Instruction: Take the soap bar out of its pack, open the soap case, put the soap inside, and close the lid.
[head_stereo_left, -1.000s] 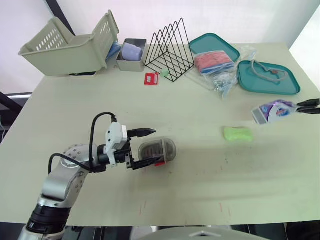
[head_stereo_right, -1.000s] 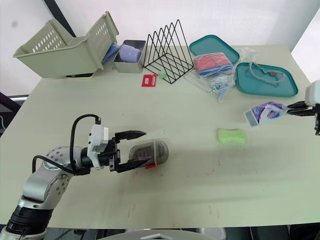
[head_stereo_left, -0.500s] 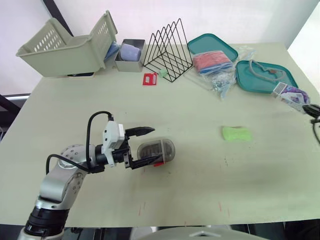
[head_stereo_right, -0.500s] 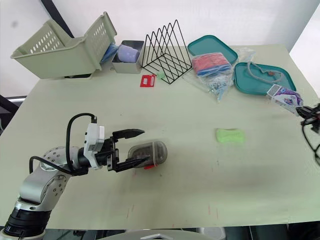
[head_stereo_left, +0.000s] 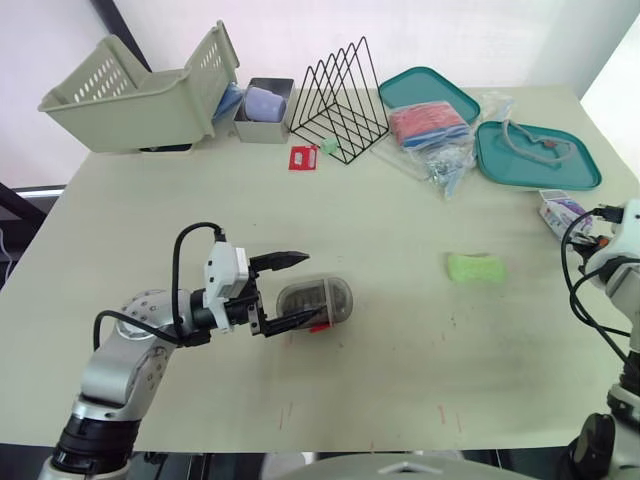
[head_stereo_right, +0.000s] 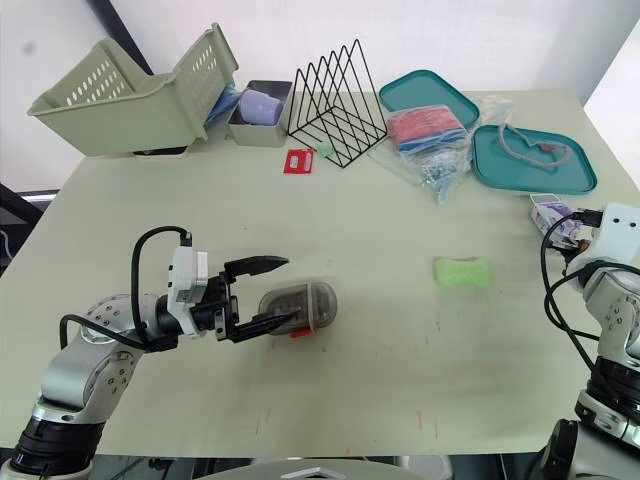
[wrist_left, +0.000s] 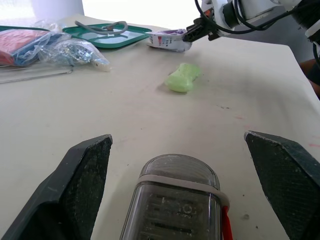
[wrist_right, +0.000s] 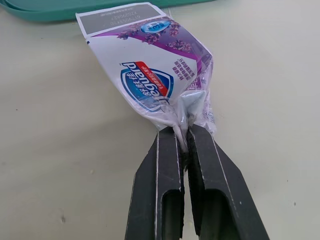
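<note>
Beige basket (head_stereo_left: 130, 95) at ten o'clock on the table (head_stereo_left: 400, 330), metal tin (head_stereo_left: 262, 112) and black wire rack (head_stereo_left: 340, 100) at twelve, two teal trays (head_stereo_left: 535, 160) at two.

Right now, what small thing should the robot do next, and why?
Probably have the right pincer drop the purple-and-white soap wrapper: it is pinched shut on it, yet the green soap bar already lies bare on the table, and the grey translucent soap case lies closed inside the open left pincer.

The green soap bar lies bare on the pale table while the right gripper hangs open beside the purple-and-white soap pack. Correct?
Not open: the right wrist view shows the right gripper shut on the purple-and-white soap pack, at its edge. The green soap bar does lie bare on the pale table.
</note>
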